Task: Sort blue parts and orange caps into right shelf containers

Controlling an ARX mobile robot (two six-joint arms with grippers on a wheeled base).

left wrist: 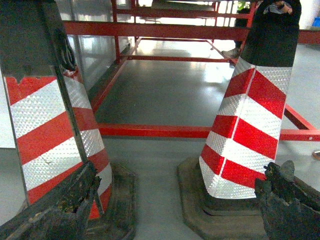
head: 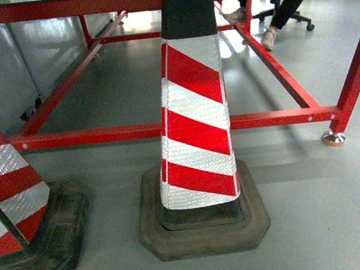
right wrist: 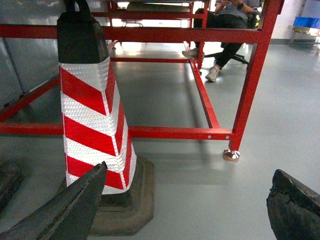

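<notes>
No blue parts, orange caps or shelf show in any view. In the left wrist view my left gripper [left wrist: 182, 172] is open, its dark worn fingers [left wrist: 75, 200] spread wide with nothing held between them. The right gripper [right wrist: 190, 172] is open too, low over bare floor with nothing between its jaws. Neither gripper appears in the head view. Far off at the top right of the right wrist view sit some blue boxes [right wrist: 305, 21]; whether they are the right shelf containers I cannot tell.
A red-and-white striped traffic cone [head: 195, 127] on a dark rubber base stands straight ahead, and a second cone [head: 9, 191] is at the left. Behind them runs a red steel frame [head: 166, 129] with a footed leg [head: 333, 137]. A seated person [right wrist: 225, 20] is beyond it.
</notes>
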